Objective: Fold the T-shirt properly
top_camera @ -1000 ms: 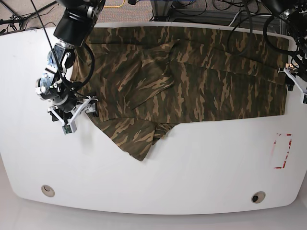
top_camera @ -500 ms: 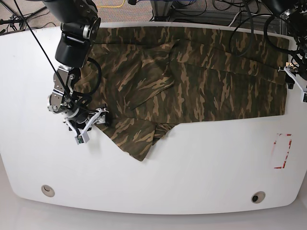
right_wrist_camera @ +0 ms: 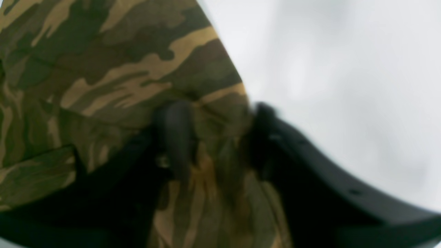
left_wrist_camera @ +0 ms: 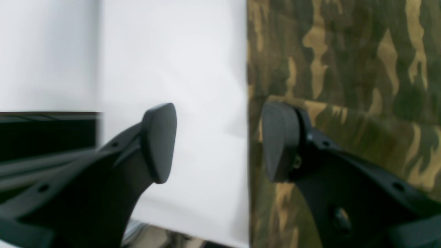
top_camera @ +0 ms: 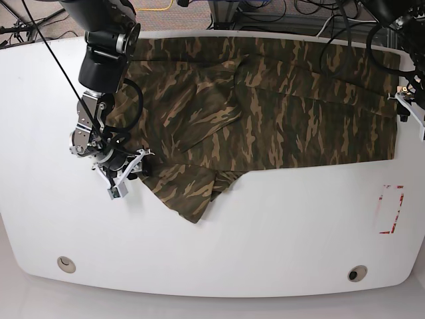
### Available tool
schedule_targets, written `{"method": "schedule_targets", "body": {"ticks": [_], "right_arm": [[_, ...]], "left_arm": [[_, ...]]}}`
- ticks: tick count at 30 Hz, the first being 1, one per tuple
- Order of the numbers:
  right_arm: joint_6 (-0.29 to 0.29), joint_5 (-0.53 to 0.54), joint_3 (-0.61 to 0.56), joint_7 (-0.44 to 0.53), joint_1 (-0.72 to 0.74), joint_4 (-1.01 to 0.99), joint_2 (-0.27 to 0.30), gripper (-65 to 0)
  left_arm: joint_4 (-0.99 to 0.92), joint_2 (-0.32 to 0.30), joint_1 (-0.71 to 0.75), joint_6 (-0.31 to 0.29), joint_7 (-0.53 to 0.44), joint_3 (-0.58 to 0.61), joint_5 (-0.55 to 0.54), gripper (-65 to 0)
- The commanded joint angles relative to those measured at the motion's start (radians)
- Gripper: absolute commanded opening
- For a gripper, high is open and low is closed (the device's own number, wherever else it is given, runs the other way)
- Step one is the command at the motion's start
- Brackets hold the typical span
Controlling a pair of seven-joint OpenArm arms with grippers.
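Soft camouflage cotton, the T-shirt (top_camera: 265,100) sprawls across the table's (top_camera: 279,232) upper half. Your right gripper (right_wrist_camera: 215,137) is closing on its sleeve hem, lower left; left gripper (left_wrist_camera: 217,144) gapes over the right-hand hem. Limp, light: grab edges.

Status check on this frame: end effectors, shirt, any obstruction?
Right end effector closing on T-shirt sleeve edge. Left end effector open, straddling shirt edge. Shirt spread flat on table. Nothing in the way.
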Motion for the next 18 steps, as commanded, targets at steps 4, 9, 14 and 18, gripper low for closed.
{"method": "schedule_targets", "body": {"ticks": [4, 9, 14, 18], "right_arm": [[0.006, 0.0, 0.0, 0.007, 0.024, 0.01, 0.009, -64.4], [0.006, 0.0, 0.0, 0.006, 0.021, 0.01, 0.009, -65.0], [0.006, 0.0, 0.0, 0.006, 0.02, 0.01, 0.009, -65.0], [0.006, 0.007, 0.0, 0.006, 0.015, 0.011, 0.007, -65.0]], "left_arm": [[-0.167, -0.079, -0.124, 0.003, -0.019, -0.001, -0.003, -28.2], [-0.315, -0.114, -0.215, 0.003, -0.114, 0.019, -0.003, -27.9], [-0.494, -0.156, -0.302, 0.045, -0.216, 0.088, -0.003, -24.9], [-0.648, -0.176, -0.378, 0.07, -0.271, 0.135, -0.007, -18.1]]}}
